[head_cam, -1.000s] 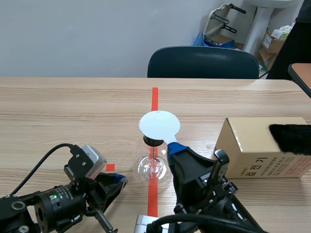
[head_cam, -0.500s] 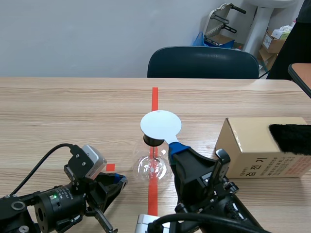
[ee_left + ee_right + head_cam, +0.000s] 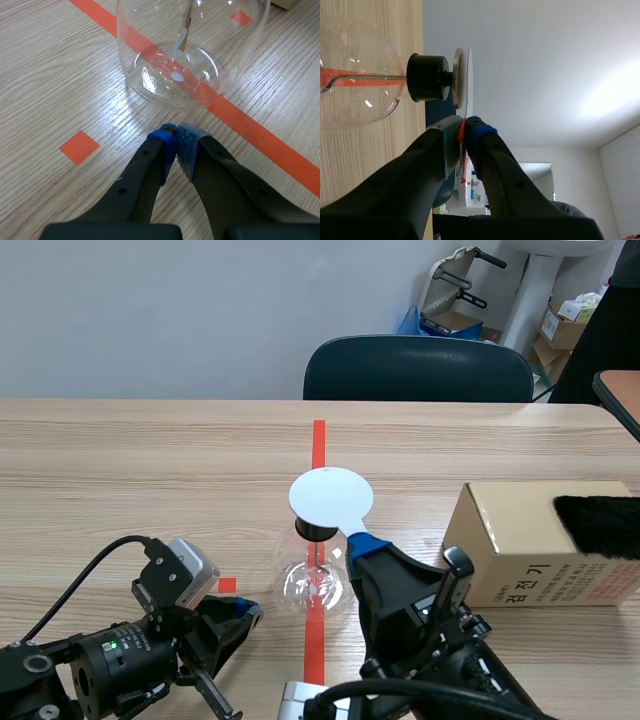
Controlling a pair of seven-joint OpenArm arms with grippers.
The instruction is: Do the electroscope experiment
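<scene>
Flask (image 3: pixel 313 585): mid-table, on the tape line.
Disc (image 3: pixel 331 497): on top of the flask, its near edge pinched by the right gripper (image 3: pixel 362 543).
Left gripper (image 3: pixel 176 137): low, just left of the flask, not touching.
Box (image 3: pixel 520 540): right of the flask, furry pad (image 3: pixel 598 525) on top.
Chair (image 3: pixel 418 368): behind the table.

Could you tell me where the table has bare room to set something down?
Bare wood: the far table behind the flask, and the left side beyond the left gripper. Crowded: the middle, where the right gripper holds the white disc, and by the box.
</scene>
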